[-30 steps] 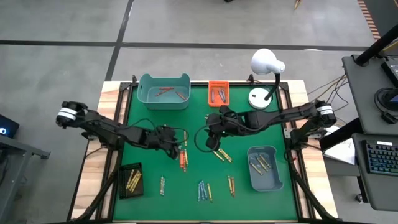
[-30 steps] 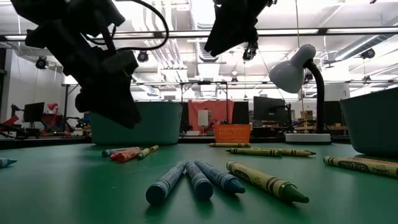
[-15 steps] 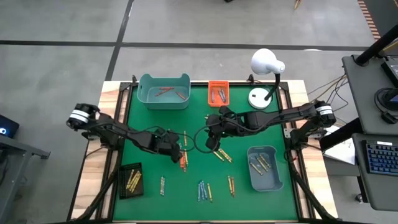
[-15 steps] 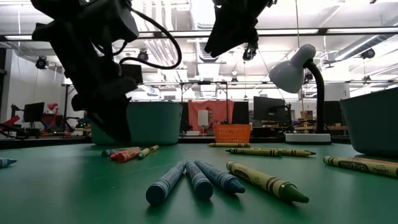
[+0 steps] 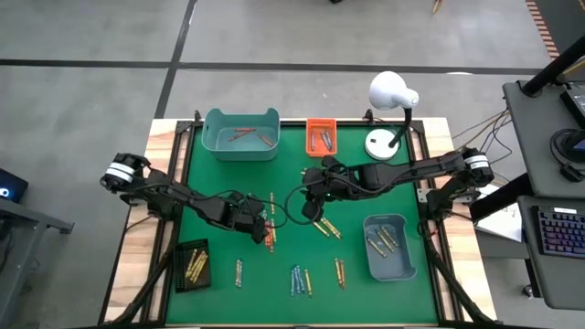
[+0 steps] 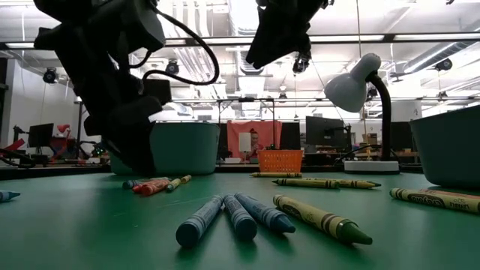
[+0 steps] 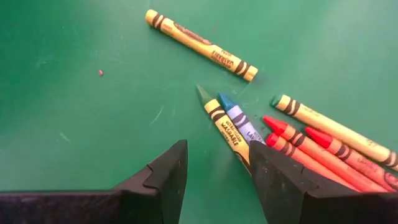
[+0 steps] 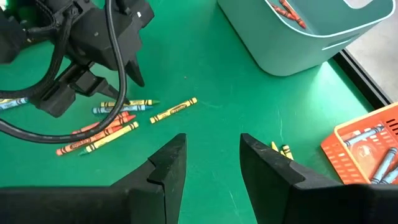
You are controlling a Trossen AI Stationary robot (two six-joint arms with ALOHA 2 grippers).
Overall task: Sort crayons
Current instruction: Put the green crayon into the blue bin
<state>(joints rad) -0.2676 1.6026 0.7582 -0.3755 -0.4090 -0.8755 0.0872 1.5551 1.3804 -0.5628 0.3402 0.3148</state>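
Where waxy paper-wrapped crayons (image 7: pixel 261 134) cluster, left tool (image 7: pixel 214 168) gapes.

Beside the left gripper (image 7: pixel 214 180), the red crayons (image 7: pixel 323 155) run off the picture's edge; one gripper finger (image 7: pixel 280 180) hides the green crayon (image 7: pixel 221 121)'s near end.

Green-topped table (image 5: pixel 352 274), wood-edged. Directly on top: teal bin (image 5: pixel 240 134) and orange tray (image 5: pixel 321 137) at far edge; white lamp base (image 5: pixel 380 144); grey-blue bin (image 5: pixel 388 247); black tray (image 5: pixel 193 264); loose crayons (image 5: pixel 301 280) scattered across near half.
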